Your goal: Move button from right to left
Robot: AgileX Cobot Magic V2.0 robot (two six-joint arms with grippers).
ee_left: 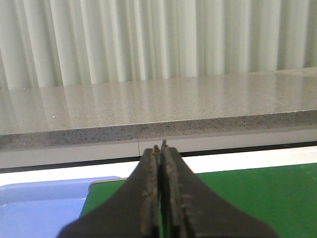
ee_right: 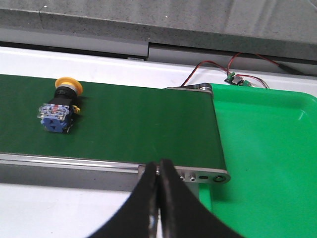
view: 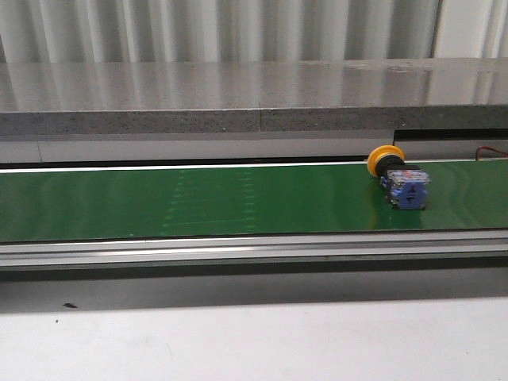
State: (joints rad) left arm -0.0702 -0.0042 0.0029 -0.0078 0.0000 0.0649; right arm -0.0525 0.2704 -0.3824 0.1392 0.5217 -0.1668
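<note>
This looks like a factory-style test lab: a green conveyor belt (view: 238, 202) runs below a speckled stone ledge (view: 238, 95), with plastic bins (ee_right: 267, 148) at the belt's ends.

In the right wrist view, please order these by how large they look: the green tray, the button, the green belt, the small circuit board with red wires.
Largest to smallest as they appear:
1. green belt
2. green tray, cut off by the frame edge, so its rank against the belt is unsure
3. button
4. circuit board, farther from the camera, so only apparently smaller
</note>
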